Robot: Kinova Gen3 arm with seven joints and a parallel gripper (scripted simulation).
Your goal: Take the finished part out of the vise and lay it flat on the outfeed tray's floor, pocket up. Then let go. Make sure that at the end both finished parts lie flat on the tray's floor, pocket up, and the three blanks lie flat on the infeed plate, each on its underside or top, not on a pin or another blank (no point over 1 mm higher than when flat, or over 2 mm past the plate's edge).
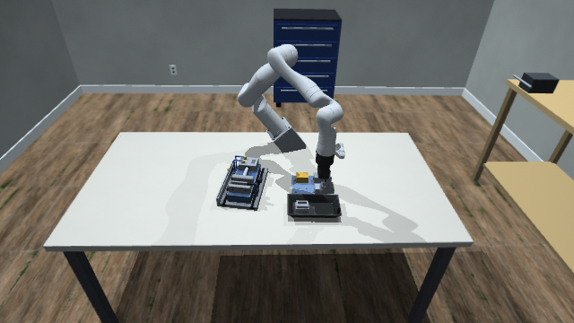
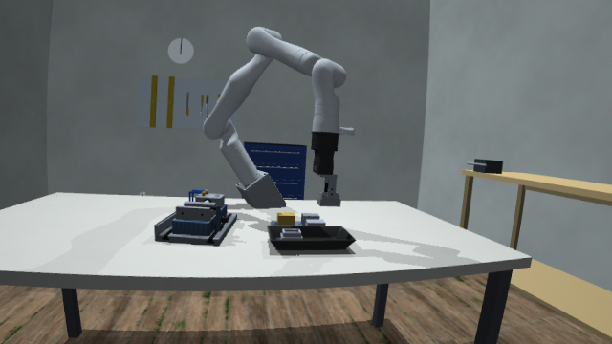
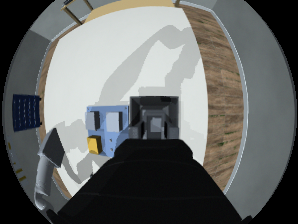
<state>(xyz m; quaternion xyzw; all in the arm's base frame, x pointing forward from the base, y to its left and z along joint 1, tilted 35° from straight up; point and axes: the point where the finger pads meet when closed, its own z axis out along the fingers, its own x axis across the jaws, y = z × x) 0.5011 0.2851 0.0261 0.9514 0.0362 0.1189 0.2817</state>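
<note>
My gripper (image 1: 326, 181) points straight down and is shut on a small grey part (image 2: 329, 197), which also shows between the fingers in the wrist view (image 3: 154, 123). It hangs in the air above the back right of the black outfeed tray (image 1: 314, 206), clear of the rim (image 2: 311, 237). The blue and grey vise (image 1: 242, 181) stands to the left on the table, apart from the gripper (image 2: 196, 222). I cannot tell which way the part's pocket faces.
Another small grey part (image 1: 301, 205) lies on the tray floor at the left. A light blue pallet (image 1: 302, 184) with a yellow block (image 1: 301, 177) and grey blocks stands right behind the tray. A wooden shelf (image 1: 538, 135) stands at the far right.
</note>
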